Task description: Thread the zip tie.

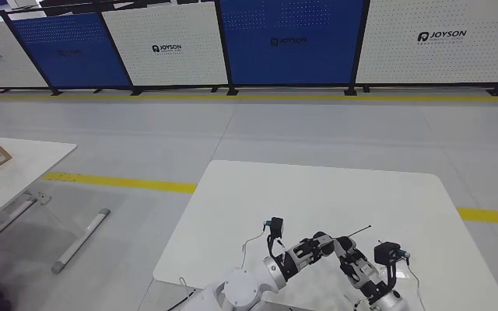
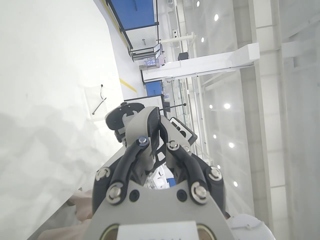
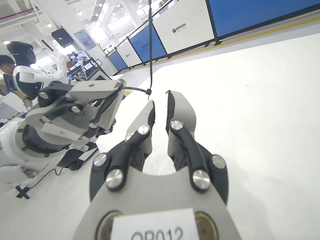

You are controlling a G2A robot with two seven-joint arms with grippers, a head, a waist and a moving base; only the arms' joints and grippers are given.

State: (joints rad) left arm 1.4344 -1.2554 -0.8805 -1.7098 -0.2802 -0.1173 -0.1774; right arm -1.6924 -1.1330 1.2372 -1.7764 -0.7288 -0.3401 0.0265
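Observation:
The black zip tie (image 3: 150, 51) hangs in the air over the table's near edge. Its small head (image 3: 148, 91) sits just beyond my right gripper's fingertips. One short length of strap runs sideways from the head into my left gripper (image 3: 121, 86), which is shut on it. A long strand leaves the head at a right angle. My right gripper (image 3: 161, 99) is open, with nothing between its fingers. In the left wrist view my left gripper (image 2: 156, 117) is shut, with the zip tie (image 2: 175, 106) sticking out past it. From above, the zip tie (image 1: 358, 232) pokes out from the two grippers.
The white table (image 1: 327, 194) stretches away bare beyond the grippers; its near edge lies just under the arms. A second table (image 1: 23, 159) stands to the far left across the floor. Blue and white panels (image 1: 288, 39) line the back.

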